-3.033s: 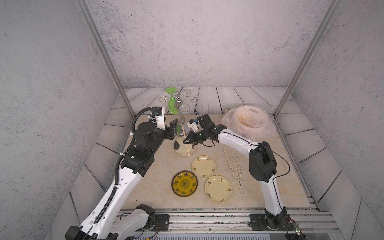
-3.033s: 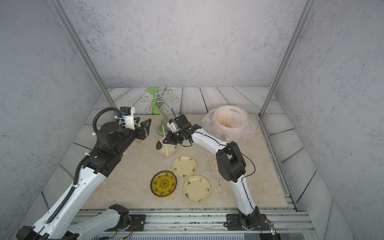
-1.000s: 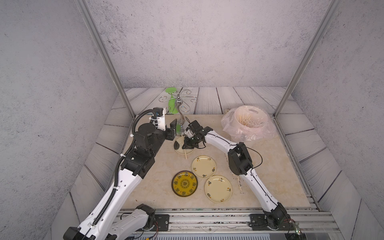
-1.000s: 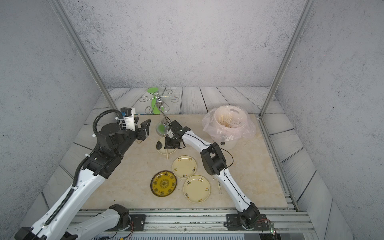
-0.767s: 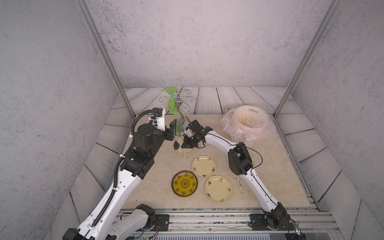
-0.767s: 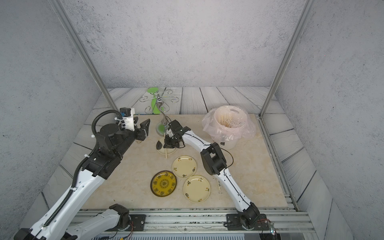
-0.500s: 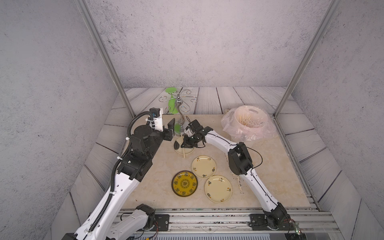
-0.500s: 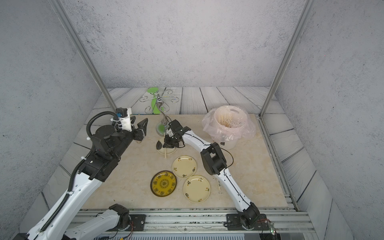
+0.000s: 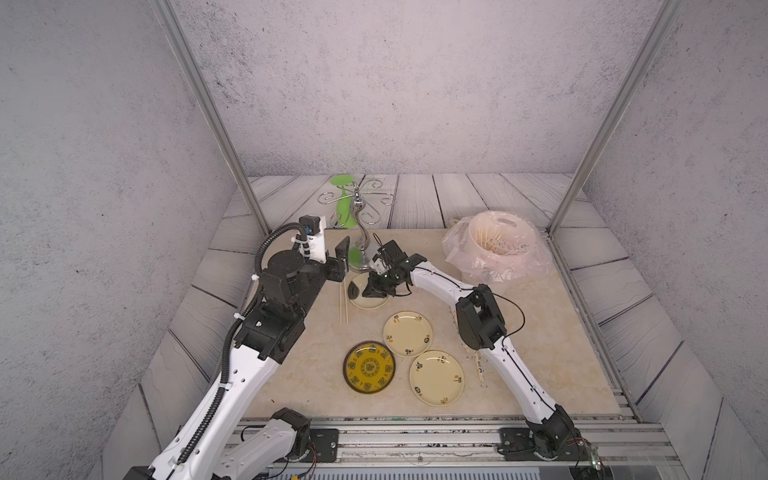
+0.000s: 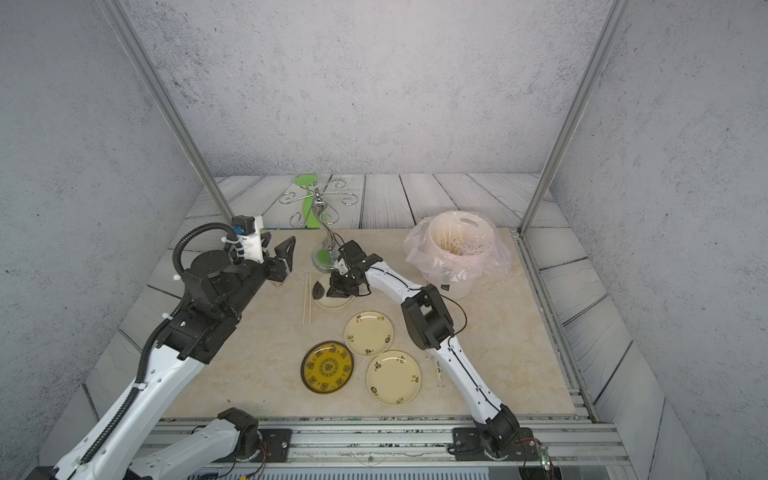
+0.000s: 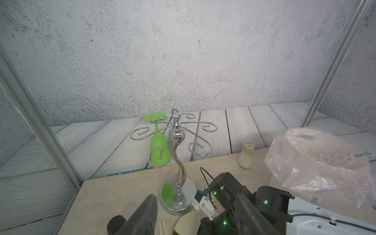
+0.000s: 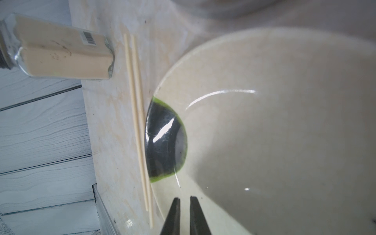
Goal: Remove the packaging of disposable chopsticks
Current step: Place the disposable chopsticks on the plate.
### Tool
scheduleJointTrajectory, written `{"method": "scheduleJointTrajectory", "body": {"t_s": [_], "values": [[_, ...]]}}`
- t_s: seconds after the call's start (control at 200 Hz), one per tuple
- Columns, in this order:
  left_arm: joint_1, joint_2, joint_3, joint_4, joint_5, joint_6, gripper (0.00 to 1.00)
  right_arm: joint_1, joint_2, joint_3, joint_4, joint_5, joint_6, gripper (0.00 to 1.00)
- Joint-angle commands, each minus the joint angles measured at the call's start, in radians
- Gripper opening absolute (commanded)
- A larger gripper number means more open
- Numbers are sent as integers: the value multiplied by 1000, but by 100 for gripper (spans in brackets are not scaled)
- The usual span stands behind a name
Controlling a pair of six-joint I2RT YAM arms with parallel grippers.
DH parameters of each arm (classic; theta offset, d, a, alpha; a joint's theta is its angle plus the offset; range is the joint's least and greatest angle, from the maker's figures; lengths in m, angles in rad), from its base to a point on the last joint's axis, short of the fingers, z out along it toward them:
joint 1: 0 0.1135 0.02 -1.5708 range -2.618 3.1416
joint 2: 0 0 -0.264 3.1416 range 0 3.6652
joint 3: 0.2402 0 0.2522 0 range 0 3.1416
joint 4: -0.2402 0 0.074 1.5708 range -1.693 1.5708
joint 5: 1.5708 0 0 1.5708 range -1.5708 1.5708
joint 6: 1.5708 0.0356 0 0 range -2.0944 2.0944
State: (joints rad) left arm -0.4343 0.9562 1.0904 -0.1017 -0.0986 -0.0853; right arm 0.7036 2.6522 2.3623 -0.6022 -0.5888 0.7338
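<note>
A bare pair of disposable chopsticks (image 12: pixel 138 114) is seen lying on the counter (image 9: pixel 540 332) beside the plate (image 12: pixel 264 132). Right gripper (image 12: pixel 184 203) jaws are parted only a sliver, nothing pinched; left gripper (image 11: pixel 195 211) jaws are spread, empty. Next the bare pair probably gets moved further left.

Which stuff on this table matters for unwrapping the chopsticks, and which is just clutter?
Job:
- bare chopsticks
- wrapped chopsticks
- lined bin
- right gripper, slightly parted, empty
- left gripper, open

Clutter:
- cream plates
- yellow plate
- metal rack
- green glass
- jar
</note>
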Motion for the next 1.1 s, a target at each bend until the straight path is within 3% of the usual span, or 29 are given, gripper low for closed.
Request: {"method": "scheduleJointTrajectory", "body": {"t_s": [0.0, 0.255, 0.34, 0.395, 0.525, 0.671, 0.861, 0.951, 1.036, 1.096], "values": [[-2, -11, -1, 19, -4, 19, 63, -5, 53, -8, -10, -2, 3, 13], [-5, 24, 6, -6, -66, 38, 63, -6, -59, -84, 25, 17, -27, 14], [1, 57, -3, -63, -212, 12, 61, -5, -120, -109, 10, 24, -45, 14], [66, 89, -2, -187, -237, -57, 59, -5, -182, -155, 3, 31, -77, 14], [237, 116, -53, -331, -124, -185, 60, -3, -381, -397, 103, 82, -96, 15], [319, 193, -65, -354, -39, -188, 60, 2, -509, -526, 175, 96, -106, 16], [369, 426, -6, -438, 50, -122, 57, 4, -599, -569, 122, 68, -157, 17], [377, 542, 37, -474, 83, -117, 48, 5, -674, -655, 154, 74, -159, 18], [377, 631, 92, -528, 188, -117, 38, 5, -746, -731, 183, 84, -159, 18], [377, 678, 106, -526, 228, -124, 36, 5, -788, -779, 199, 85, -160, 18]]}}
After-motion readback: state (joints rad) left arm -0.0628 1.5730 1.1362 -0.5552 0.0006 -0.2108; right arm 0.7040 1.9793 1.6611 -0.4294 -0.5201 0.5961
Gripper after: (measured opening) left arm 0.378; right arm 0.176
